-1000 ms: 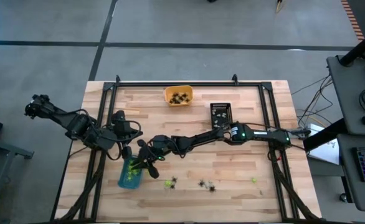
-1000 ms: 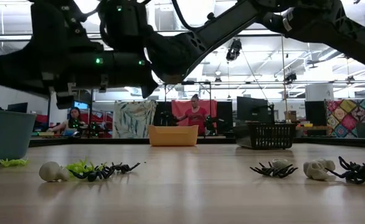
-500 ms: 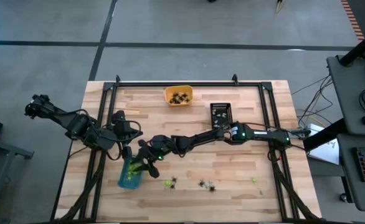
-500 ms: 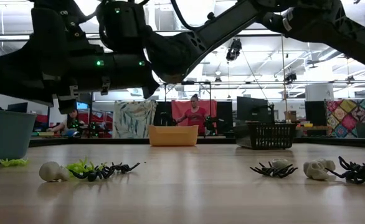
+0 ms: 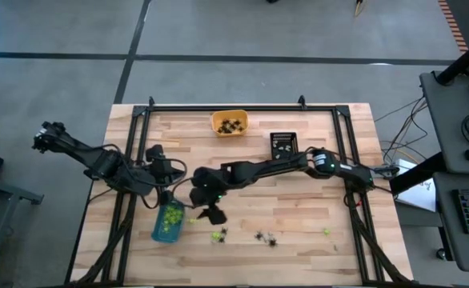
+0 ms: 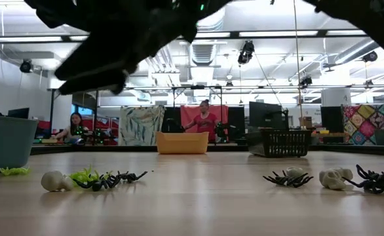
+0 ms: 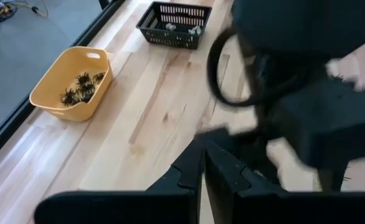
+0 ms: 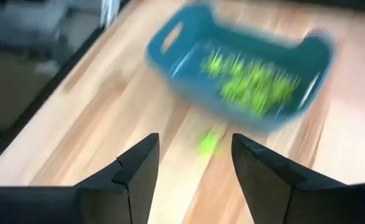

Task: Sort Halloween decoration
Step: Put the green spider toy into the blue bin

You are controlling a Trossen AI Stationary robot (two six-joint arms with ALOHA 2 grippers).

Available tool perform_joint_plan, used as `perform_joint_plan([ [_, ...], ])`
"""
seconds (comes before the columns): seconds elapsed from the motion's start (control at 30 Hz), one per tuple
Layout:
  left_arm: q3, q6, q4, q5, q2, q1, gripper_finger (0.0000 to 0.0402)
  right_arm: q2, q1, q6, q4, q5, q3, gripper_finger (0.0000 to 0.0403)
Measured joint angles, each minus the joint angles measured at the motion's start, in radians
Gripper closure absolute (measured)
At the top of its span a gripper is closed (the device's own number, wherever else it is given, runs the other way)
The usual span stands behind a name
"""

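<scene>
1. Clearly, my right gripper (image 5: 211,214) stood with its fingers partly open and nothing between them, beside the blue tray (image 5: 167,223) and above the bare wood near the loose trinkets.
2. My left gripper (image 5: 164,197) was pinched shut and empty, parked at the blue tray's far end; I judged it best left there, out of the right arm's way.
3. The Halloween decoration was partly sorted: lime-green pieces (image 8: 251,78) lay in the blue tray, black spiders (image 7: 80,89) in the orange tray (image 5: 229,123), whitish pieces in the black basket (image 5: 282,144).
4. Loose pieces lay on the table: a green one (image 8: 208,141) just outside the blue tray, a green-and-black cluster (image 5: 218,234) near it, black spiders (image 5: 266,238) further along, and a lone green piece (image 5: 326,232) well apart toward the right.
5. I judged the step to be the next pick, most likely the stray green piece just beside the tray.
6. To do it well, I would have centred the open fingers over that one piece alone, kept clear of the tray wall, and come straight down.
7. The cluster had colours tangled together, so closing on it risked lifting a spider along with the green.
</scene>
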Motion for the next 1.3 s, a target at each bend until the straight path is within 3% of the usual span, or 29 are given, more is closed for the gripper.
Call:
perform_joint_plan([
  [0.33, 0.0, -0.012, 0.024, 0.06, 0.155, 0.0, 0.0402, -0.072, 0.043, -0.021, -0.476, 0.005, -0.004, 0.0209],
  [0.73, 0.002, -0.004, 0.091, 0.218, 0.371, -0.003, 0.0402, -0.085, 0.13, 0.025, -0.838, 0.006, -0.006, 0.0209],
  [1.03, 0.029, 0.001, 0.108, 0.237, 0.473, -0.021, 0.0402, -0.133, 0.176, 0.053, -0.92, 0.007, -0.05, 0.0209],
  [1.3, 0.041, -0.03, 0.112, 0.269, 0.48, -0.038, 0.0402, -0.286, 0.2, 0.126, -0.845, 0.057, -0.256, 0.0209],
])
